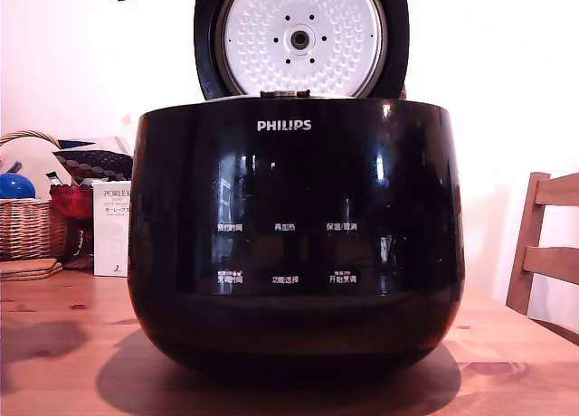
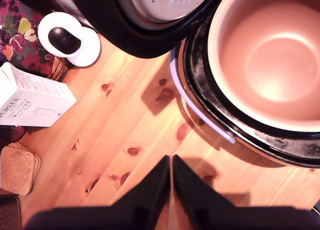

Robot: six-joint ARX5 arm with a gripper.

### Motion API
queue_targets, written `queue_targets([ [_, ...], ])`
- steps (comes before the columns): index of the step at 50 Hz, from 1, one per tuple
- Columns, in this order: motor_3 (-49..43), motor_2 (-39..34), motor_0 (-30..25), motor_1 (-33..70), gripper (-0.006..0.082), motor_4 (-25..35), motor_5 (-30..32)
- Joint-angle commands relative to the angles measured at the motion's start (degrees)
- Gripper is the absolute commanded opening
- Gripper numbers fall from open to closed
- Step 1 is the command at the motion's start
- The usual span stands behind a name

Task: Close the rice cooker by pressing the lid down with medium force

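Closest to us in the wrist view, our gripper has its two dark fingers pressed together with only a hairline seam between them, pinching nothing, and it hangs over bare wooden table well clear of the appliance. Just past the fingertips sits the rice cooker, a big glossy black pot standing in the middle of the table; from above we see its empty, pale inner bowl and the black rim around it.

Beyond that, the lid stands swung up nearly vertical on its hinge at the back, its dimpled silver underside facing the exterior camera. So the closing has not yet begun.

We judge the body heavy and stable enough not to slide under a push, though its polished shell looks slippery. The lid is rigid and hinged, so it should swing as one piece and probably latch with a click. We would not grasp it; with closed fingers we would press on its black outer back near the top edge, farthest from the hinge, and follow it down.

Farther off, on the exterior view's left, are a white box and a wicker basket; a wooden chair stands on the right.
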Motion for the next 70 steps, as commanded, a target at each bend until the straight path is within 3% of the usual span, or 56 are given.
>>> queue_targets([
  [1, 0.1, -0.2, 2.7, 0.2, -0.0020, 0.3, -0.5],
  [14, 1.7, -0.2, 3.1, 0.2, -0.0020, -4.7, -0.5],
  [24, 12.8, -0.2, 4.7, 0.2, -0.0020, -11.3, -0.5],
  [33, 25.0, -0.2, 5.0, 0.2, -0.0020, -11.3, -0.5],
  [38, 32.0, -0.2, 5.0, 0.2, -0.0020, -9.3, -0.5],
  [46, 39.9, -0.2, 4.7, 0.2, -0.0020, -0.6, -1.3],
  [70, 49.6, 0.3, 4.8, 4.5, -0.0021, 13.8, -12.2],
])
